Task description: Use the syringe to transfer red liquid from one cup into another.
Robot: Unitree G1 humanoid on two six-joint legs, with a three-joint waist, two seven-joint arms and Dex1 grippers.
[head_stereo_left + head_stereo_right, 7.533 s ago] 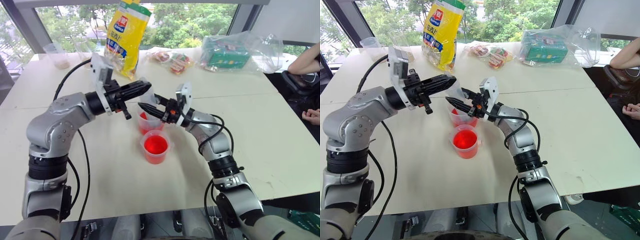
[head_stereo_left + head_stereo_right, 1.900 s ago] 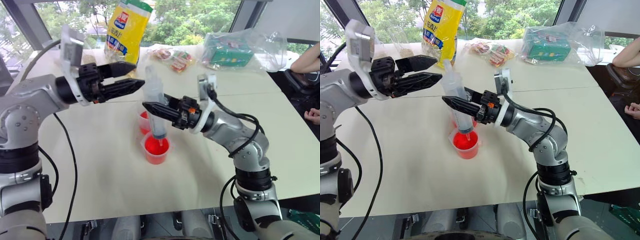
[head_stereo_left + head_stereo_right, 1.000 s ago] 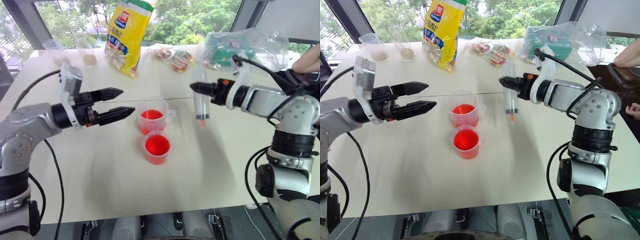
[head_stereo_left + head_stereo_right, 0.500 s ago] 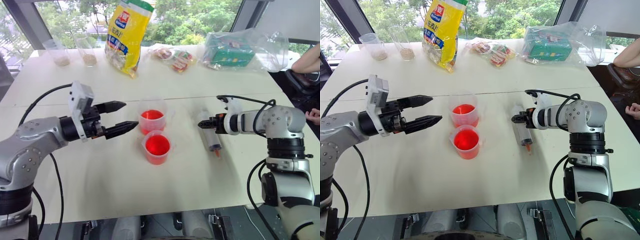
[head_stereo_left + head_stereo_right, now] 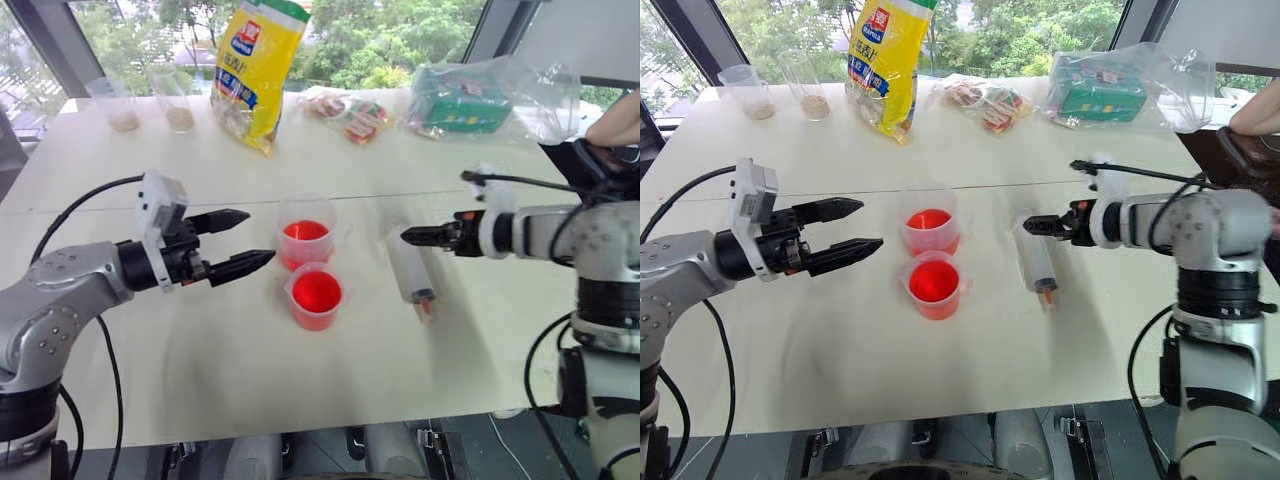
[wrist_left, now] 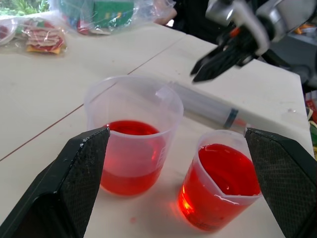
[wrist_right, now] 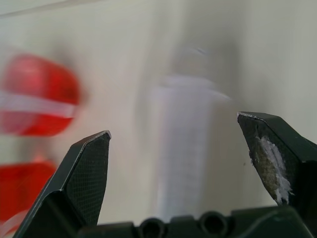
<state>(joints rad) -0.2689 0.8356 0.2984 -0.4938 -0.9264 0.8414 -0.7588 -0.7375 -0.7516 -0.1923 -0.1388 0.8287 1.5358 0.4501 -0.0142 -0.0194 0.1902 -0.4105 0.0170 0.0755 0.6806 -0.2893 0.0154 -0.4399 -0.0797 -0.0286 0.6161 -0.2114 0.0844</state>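
The syringe (image 5: 410, 268) lies flat on the white table, orange tip (image 5: 427, 304) toward me, right of the two cups. My right gripper (image 5: 404, 236) hovers open just beyond the syringe's far end, apart from it; in the right wrist view the syringe (image 7: 183, 144) lies between the spread fingers (image 7: 86, 173), untouched. The far cup (image 5: 305, 232) and the near cup (image 5: 316, 293) both hold red liquid (image 6: 225, 168). My left gripper (image 5: 260, 235) is open and empty, left of the cups and pointing at them.
At the back of the table stand a yellow bag (image 5: 250, 70), snack packets (image 5: 350, 115), a green box in a clear bag (image 5: 460, 100) and two small cups (image 5: 120, 105). A person's arm (image 5: 615, 125) shows at the right edge.
My right gripper carried the syringe down from the air, laid it on the table, opened and drew back to the right. The left arm moved down and away from the cups, and its gripper opened.
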